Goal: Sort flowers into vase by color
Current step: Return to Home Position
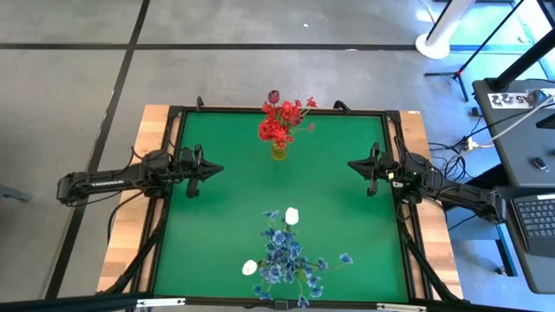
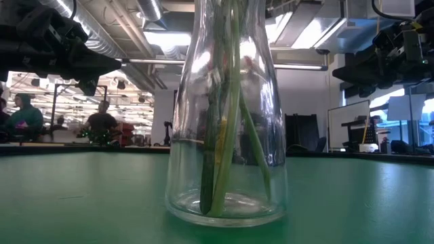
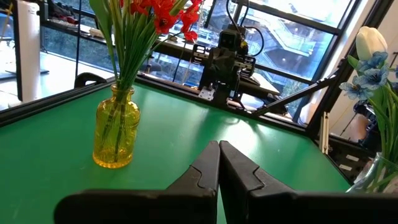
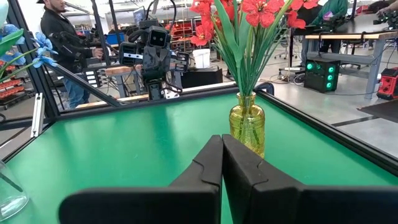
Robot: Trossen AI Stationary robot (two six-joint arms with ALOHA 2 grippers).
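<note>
**Both arms parked, every flower in a vase**

The left fingers [image 3: 205,169] and right fingers [image 4: 210,163] are each pressed together and hold nothing. They sit at opposite sides of the table [image 1: 217,234], pointing inward. Between them, on the mid line, the red flowers [image 1: 279,126] stand upright in the yellow vase [image 1: 278,152] toward the far side. The blue flowers [image 1: 282,251] and white buds [image 1: 292,216] stand in the clear vase [image 2: 227,135] near the front. No stem lies loose, and neither arm looks nearer to either vase.

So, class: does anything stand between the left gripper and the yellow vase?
Nothing visible does. Only bare green mat lies between the left gripper and the yellow vase.
</note>
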